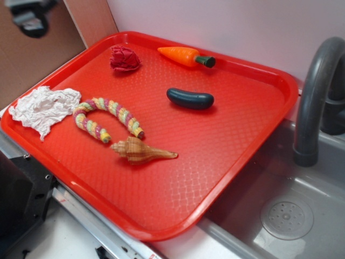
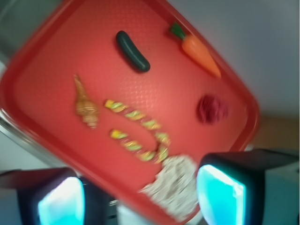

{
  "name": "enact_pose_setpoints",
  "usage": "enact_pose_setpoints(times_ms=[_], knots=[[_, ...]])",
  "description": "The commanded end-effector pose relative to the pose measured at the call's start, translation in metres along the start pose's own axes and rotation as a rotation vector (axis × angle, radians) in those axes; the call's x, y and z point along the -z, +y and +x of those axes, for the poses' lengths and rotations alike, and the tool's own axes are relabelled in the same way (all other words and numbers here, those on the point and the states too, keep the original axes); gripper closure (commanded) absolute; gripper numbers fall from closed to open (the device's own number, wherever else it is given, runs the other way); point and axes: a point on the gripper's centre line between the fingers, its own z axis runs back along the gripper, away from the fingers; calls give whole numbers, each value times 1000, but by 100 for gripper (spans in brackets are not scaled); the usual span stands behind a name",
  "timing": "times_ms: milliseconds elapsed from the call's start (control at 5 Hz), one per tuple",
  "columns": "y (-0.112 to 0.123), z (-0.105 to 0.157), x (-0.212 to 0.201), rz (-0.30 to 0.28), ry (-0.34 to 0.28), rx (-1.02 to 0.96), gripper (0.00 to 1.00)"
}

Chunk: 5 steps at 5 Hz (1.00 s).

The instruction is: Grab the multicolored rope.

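Note:
The multicolored rope (image 1: pixel 105 117) lies bent in a U on the left part of the red tray (image 1: pixel 226 162), banded pink, yellow, green and white. It also shows in the wrist view (image 2: pixel 140 133), blurred. My gripper (image 2: pixel 140 199) is open and empty, high above the tray's left edge, its two blue pads wide apart at the bottom of the wrist view. In the exterior view only a dark blurred part of the arm (image 1: pixel 29 19) shows at the top left. The rope is close to the seashell (image 1: pixel 141 150) at one end.
A wrinkly white cloth (image 1: pixel 43 108) lies at the tray's left edge beside the rope. A red fabric ball (image 1: pixel 124 59), a toy carrot (image 1: pixel 186 55) and a dark green cucumber (image 1: pixel 190 99) lie farther back. A grey sink (image 1: pixel 285 216) with a faucet (image 1: pixel 318 91) stands to the right.

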Motion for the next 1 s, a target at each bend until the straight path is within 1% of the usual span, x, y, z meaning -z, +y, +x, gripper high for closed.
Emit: enact_pose_setpoints(times_ms=[0,200,400,600,800], knots=[[-3,19,69,100,159,371,0],[-7,24,104,59,248,492,0],[-5,31,135,58,311,545,0],[-4,33,151,17,362,594,0],[-1,28,166,-32,432,675,0]])
